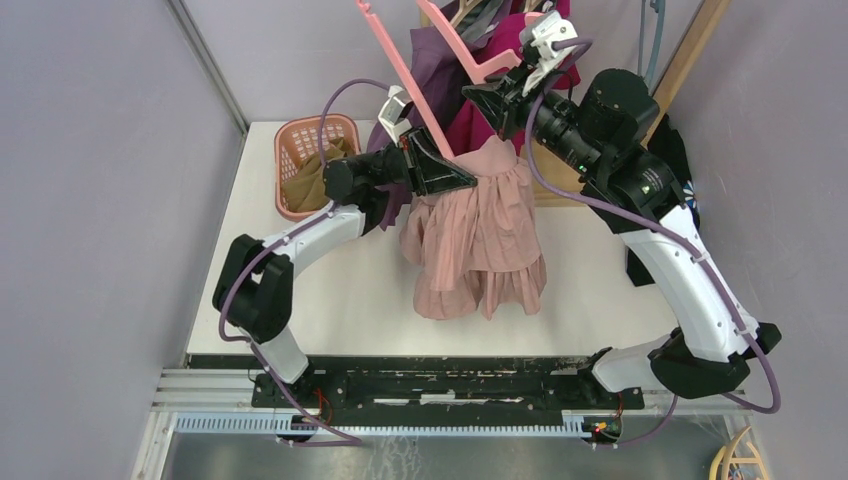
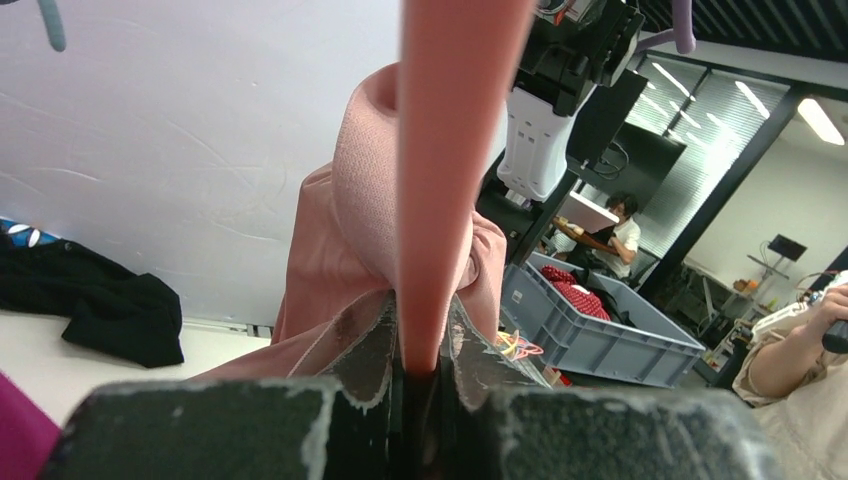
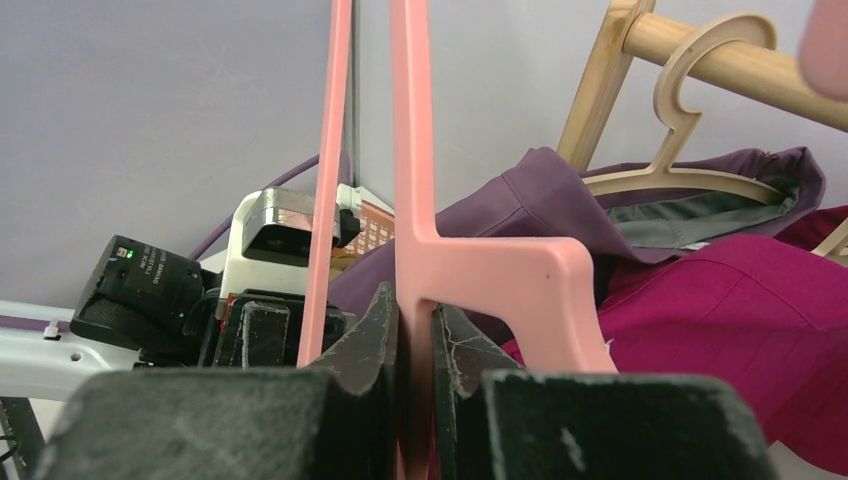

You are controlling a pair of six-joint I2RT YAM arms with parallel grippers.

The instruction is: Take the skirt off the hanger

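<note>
A pink plastic hanger [image 1: 410,85] is held up over the back of the table. A dusty pink skirt [image 1: 480,230] hangs from its lower end, its hem hanging free above the table. My left gripper [image 1: 455,172] is shut on the hanger's bar right where the skirt's waist wraps it. In the left wrist view the bar [image 2: 450,150] runs up from the shut jaws and the skirt's waistband [image 2: 340,250] folds round it. My right gripper [image 1: 487,97] is shut on the hanger's other arm [image 3: 480,270], higher up.
An orange basket [image 1: 315,160] holding brown cloth stands at the back left. A wooden rack with purple and magenta garments [image 1: 480,40] and a wooden hanger [image 3: 690,100] is right behind the grippers. Black cloth [image 1: 680,150] lies at the right edge.
</note>
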